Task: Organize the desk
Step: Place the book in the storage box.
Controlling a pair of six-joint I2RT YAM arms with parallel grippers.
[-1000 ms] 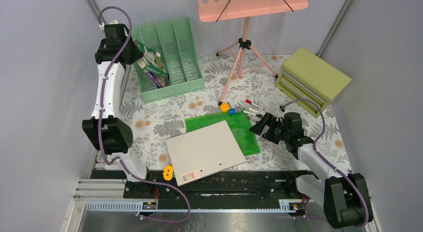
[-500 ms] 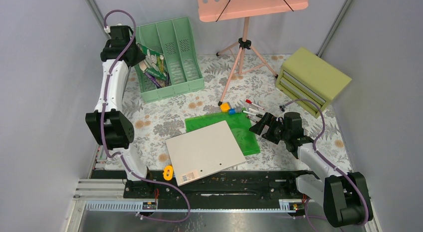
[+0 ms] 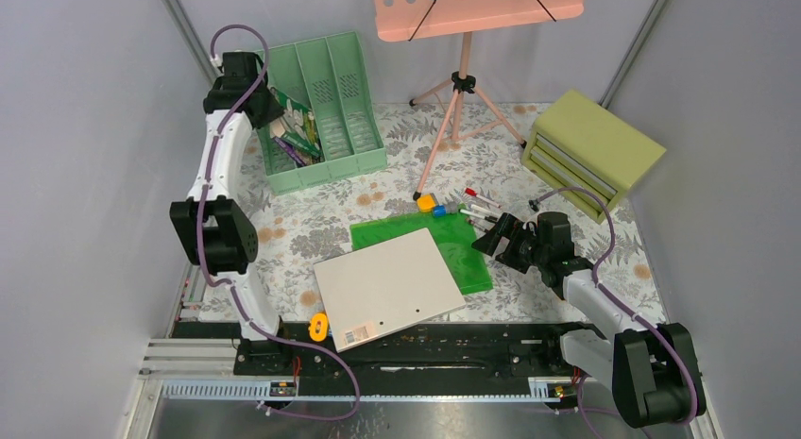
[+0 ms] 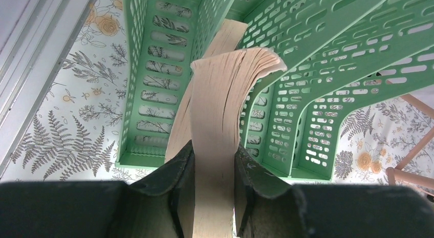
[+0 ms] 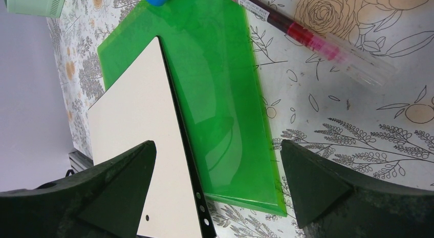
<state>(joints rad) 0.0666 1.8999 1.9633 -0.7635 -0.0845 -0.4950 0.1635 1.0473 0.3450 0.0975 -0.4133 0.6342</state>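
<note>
**At the far-left corner, a book held over the rack**

At the back of the desk (image 3: pixel 312 231), whose flowered cloth fills the space in front of my two bases, my left gripper (image 4: pixel 212 161) is clamped on a book (image 4: pixel 225 89). I pinch it across its thickness, so the page edges face my wrist camera. Held edge-on like this, it is narrow enough to slip between the dividers of the green file rack (image 4: pixel 327 69). Its far end bows towards one divider, and I cannot tell whether it is seated yet.

My right gripper (image 5: pixel 217 146) hangs low with its fingers spread wide and nothing between them. It straddles the edge of the green folder (image 5: pixel 220 94) where a white board (image 5: pixel 138 146) lies on top. A pen (image 5: pixel 307 36) lies just beyond. I judge the wide spread is ready for a flat, thin edge. The folder is slick and may slide.
</note>
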